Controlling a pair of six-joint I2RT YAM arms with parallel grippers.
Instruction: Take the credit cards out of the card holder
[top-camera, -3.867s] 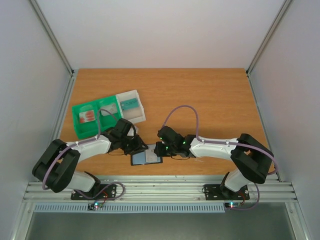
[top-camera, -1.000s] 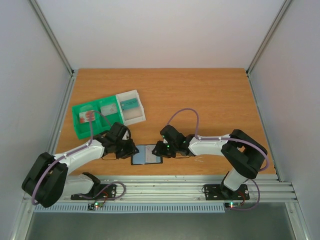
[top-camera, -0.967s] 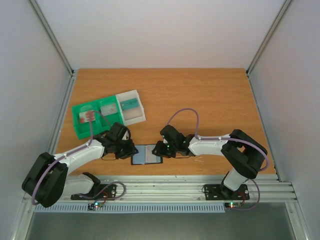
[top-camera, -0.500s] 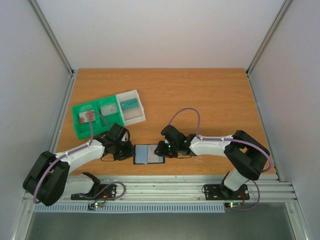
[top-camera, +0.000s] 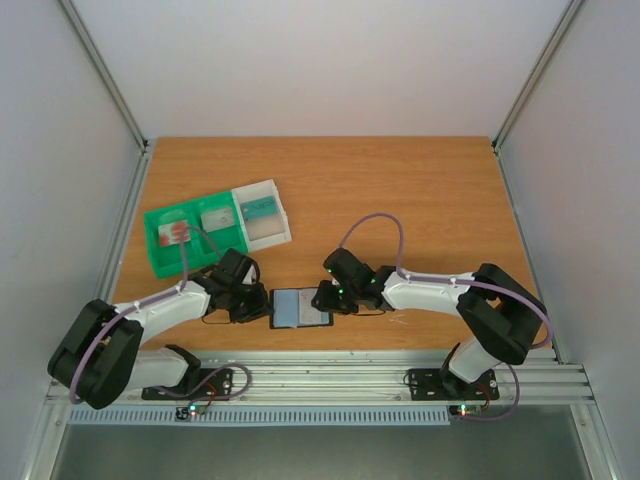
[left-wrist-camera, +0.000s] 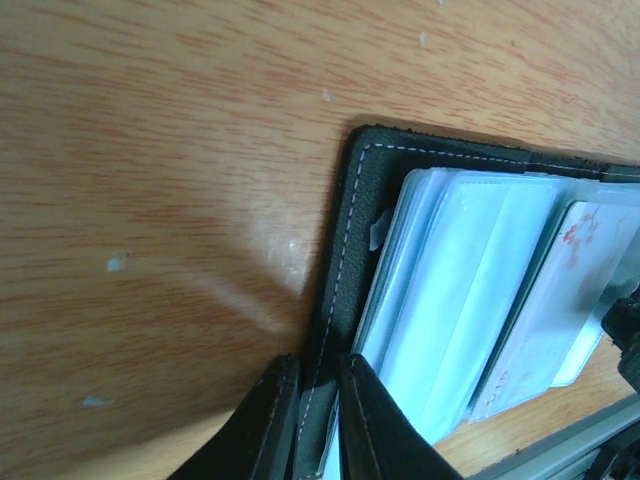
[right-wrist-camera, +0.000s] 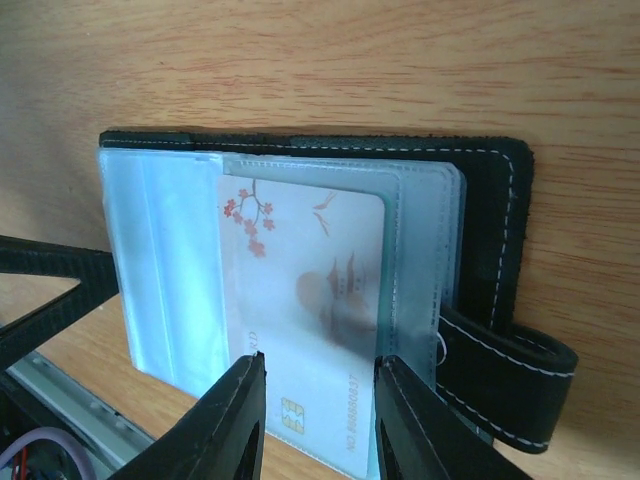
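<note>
Right now my right gripper (right-wrist-camera: 320, 365) has its jaws partly open. The fingers (right-wrist-camera: 243, 400) stand either side of the chip end of a credit card (right-wrist-camera: 300, 270) without clamping it, so I'd call it empty. That whitish card, with red blossom and a pagoda printed on it, lies in a clear sleeve of the card holder (right-wrist-camera: 490, 200). Its long axis runs straight away from the gripper, which is front to back across the scene, and its free end points to the near table edge, toward the fingers. By my reckoning the pull has to go toward the near table edge along that axis. This arm is the nearer one and the better lined up for it. The snap tab (right-wrist-camera: 520, 385) sits just beside one finger and could get in the way. On the far side of the holder my left gripper (left-wrist-camera: 318, 365) is closed down to a narrow pinch on the black stitched left edge, with a finger on each face of the leather, so I judge it is anchoring the holder. In the overhead view the holder lies open and flat on the table (top-camera: 400, 190), close to the near edge, between the two grippers. The green tray (top-camera: 155, 262) stands well apart at the far left with cards already in it.
</note>
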